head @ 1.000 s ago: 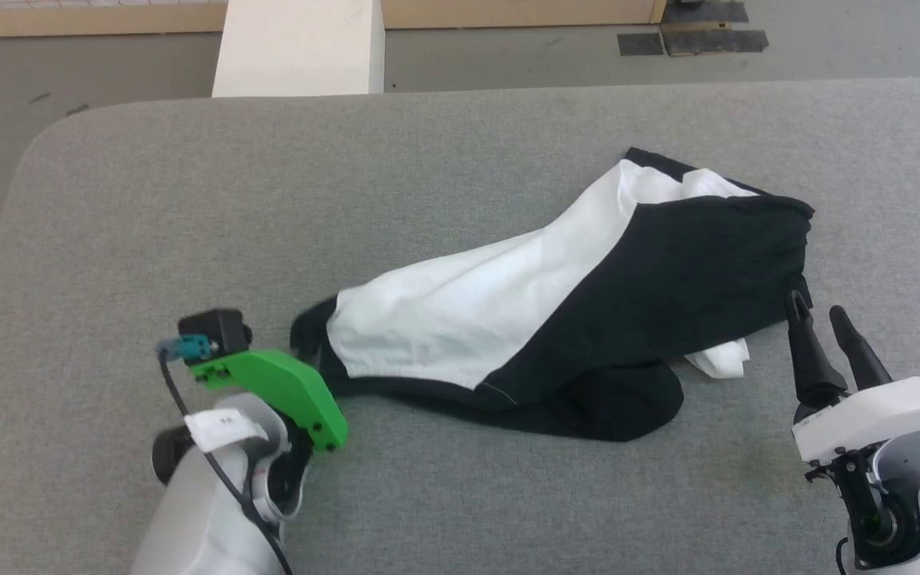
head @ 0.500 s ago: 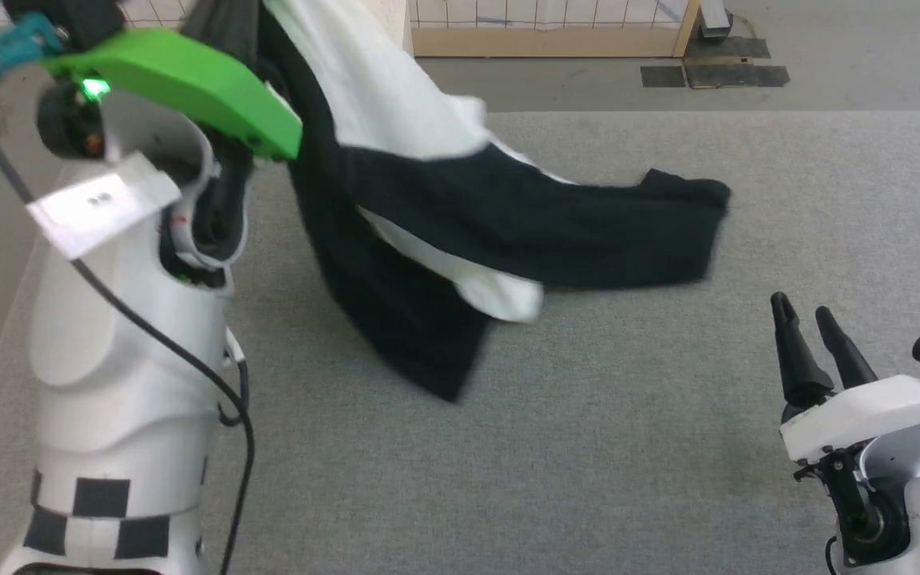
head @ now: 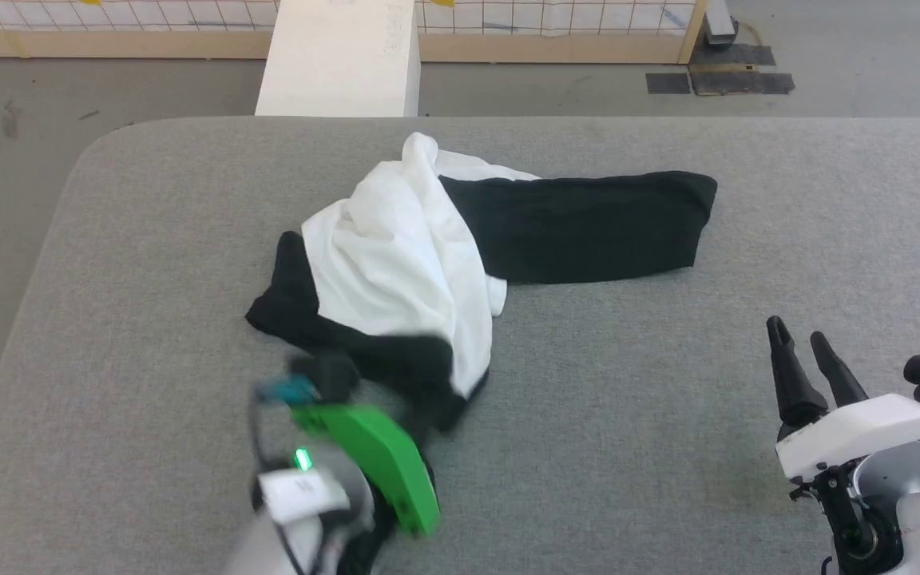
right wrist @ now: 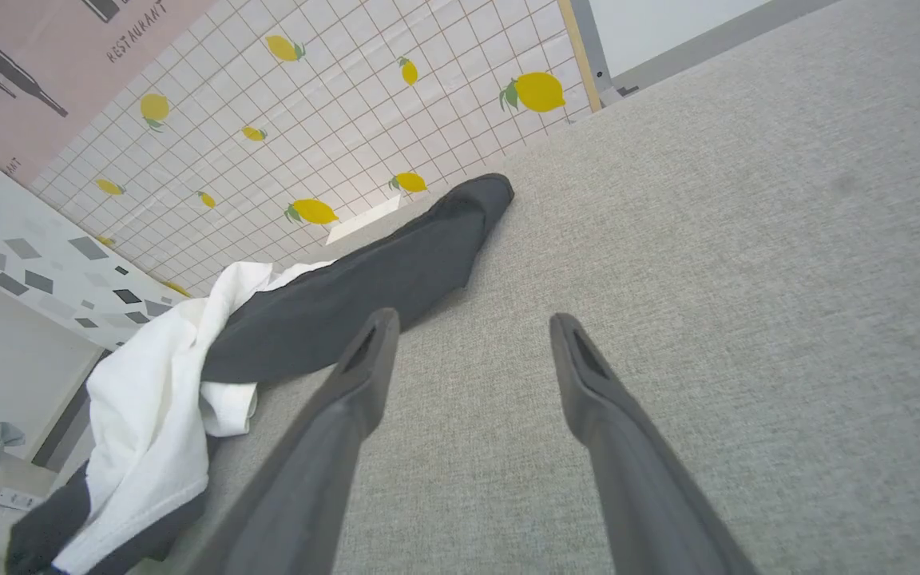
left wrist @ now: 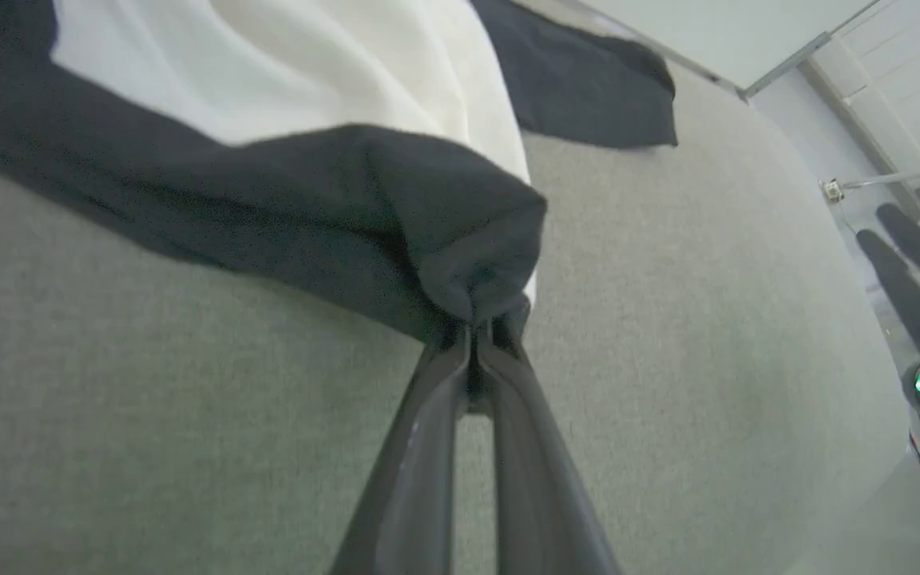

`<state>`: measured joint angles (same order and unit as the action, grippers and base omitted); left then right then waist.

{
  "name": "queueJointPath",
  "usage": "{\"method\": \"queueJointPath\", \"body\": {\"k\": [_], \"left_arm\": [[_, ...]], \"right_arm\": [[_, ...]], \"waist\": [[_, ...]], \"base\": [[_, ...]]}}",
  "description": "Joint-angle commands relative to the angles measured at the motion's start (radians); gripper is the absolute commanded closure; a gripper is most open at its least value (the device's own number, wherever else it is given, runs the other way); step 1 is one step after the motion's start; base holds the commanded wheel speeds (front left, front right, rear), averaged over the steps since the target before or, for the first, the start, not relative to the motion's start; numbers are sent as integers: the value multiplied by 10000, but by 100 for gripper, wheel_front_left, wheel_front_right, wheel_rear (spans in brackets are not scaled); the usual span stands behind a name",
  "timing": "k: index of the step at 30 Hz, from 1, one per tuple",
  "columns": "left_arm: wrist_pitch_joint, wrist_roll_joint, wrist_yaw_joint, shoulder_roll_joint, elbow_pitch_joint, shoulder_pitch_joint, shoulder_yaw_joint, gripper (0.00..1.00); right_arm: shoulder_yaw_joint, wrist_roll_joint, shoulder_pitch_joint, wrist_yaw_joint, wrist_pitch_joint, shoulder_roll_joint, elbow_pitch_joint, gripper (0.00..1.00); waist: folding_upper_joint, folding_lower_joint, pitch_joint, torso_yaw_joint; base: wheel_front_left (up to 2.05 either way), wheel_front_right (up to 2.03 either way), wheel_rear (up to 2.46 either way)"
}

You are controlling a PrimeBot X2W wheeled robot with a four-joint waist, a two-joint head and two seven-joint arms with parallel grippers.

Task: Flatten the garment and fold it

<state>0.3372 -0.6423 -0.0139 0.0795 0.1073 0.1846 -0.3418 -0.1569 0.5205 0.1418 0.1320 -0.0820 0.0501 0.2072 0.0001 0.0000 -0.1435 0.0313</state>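
The left gripper [left wrist: 477, 329] has its two fingers pressed together on a fold of black cloth at the near edge of the garment [head: 400, 255]. The pinched cloth bunches into a rounded lump right at the fingertips [left wrist: 460, 351], just above the table [head: 148, 239]. In the head view this arm sits at the lower left, blurred, with a green cover [head: 372, 455] on its wrist and a small green light beside it. The tips there are lost in the blur against the garment's dark near corner.

From that corner the garment runs away from the robot across the middle of the table as a crumpled heap. Its white body is bunched and creased in the centre. A black band lies under its near and left edges. One black sleeve [head: 588, 228] lies flat, stretching to the right from the heap, with its squared end toward the far right of the table.

The right gripper [head: 795, 331] is at the lower right, fingers spread wide with nothing between them. It hangs over bare grey table, well apart from the garment. Its wrist view looks along the table toward the sleeve's end and the white folds to the left.

Past the table's far edge stands a white block [head: 340, 56] on a grey floor. Behind it is a tiled wall [right wrist: 332, 104] printed with lemons.
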Motion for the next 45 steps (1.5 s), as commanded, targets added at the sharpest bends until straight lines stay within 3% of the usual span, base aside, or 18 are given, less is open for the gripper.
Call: {"method": "queueJointPath", "body": {"k": [1, 7, 8, 9, 14, 19, 23, 25, 27, 30, 35, 39, 45], "left_arm": [[260, 38, -58, -10, 141, -325, -235, 100], [1963, -497, -19, 186, 599, -1240, -874, 100], [2142, -681, -34, 211, 464, -1305, -803, 83], [2298, -904, -8, 237, 251, -1361, -709, 0], [2382, -2324, 1, 181, -1152, -1556, 390, 0], [1427, -2891, -338, 231, -2209, -1608, 1954, 0], [-1326, -1563, -404, 366, -2353, -1300, 3177, 0], [-2930, -293, -255, 650, -2124, -1192, 3317, 0], [-4419, 506, -234, 580, -1871, -1141, 3394, 0], [-5664, 1461, -236, 501, -1420, -1112, 3265, 0], [-5970, 2257, -166, 276, -1125, -943, 3293, 0], [-5985, 2669, -13, 9, -1228, -652, 3596, 0], [-5987, 2873, 294, -235, -1267, -277, 3697, 0]], "right_arm": [[39, 54, -14, -13, 48, 1, 38, 0], [268, 128, -16, -13, 77, 1, 286, 0], [276, 137, -42, -13, 95, 1, 334, 0], [280, 143, -64, -13, 107, 1, 367, 0], [315, 140, -114, -13, 146, 1, 484, 0], [374, 81, -126, -13, 138, 1, 500, 0], [523, -64, -11, -13, 23, 1, 434, 0], [636, -182, 103, -13, -93, 1, 396, 0], [763, -264, 283, -13, -232, 1, 375, 0], [1031, -389, 693, -13, -559, 1, 450, 0], [1579, -1590, 1835, -13, -1527, 1, 739, 0], [2112, -3629, 3332, -13, -3064, 37, 1292, 0], [3123, -5331, 5110, -13, -4976, 341, 2560, 0]], "waist": [[-1, 0, 22, 53], [-1, 0, 188, 171], [-1, 0, 253, 200], [-1, 0, 290, 219], [-1, 0, 482, 265], [-1, 0, 582, 301], [-1, 0, 472, 319], [-1, 0, 362, 324], [-1, 0, 210, 317], [-1, 0, -18, 341], [-1, 0, -527, 446], [-1, 0, -1072, 690], [-1, 0, -1764, 1354]], "base": [[0, 0, 0], [0, 0, 0], [0, 0, 0], [0, 0, 0], [0, 0, 0], [0, 0, 0], [0, 0, 0], [0, 0, 0], [0, 0, 0], [0, 0, 0], [0, 0, 0], [0, 0, 0], [0, 0, 0]]}}
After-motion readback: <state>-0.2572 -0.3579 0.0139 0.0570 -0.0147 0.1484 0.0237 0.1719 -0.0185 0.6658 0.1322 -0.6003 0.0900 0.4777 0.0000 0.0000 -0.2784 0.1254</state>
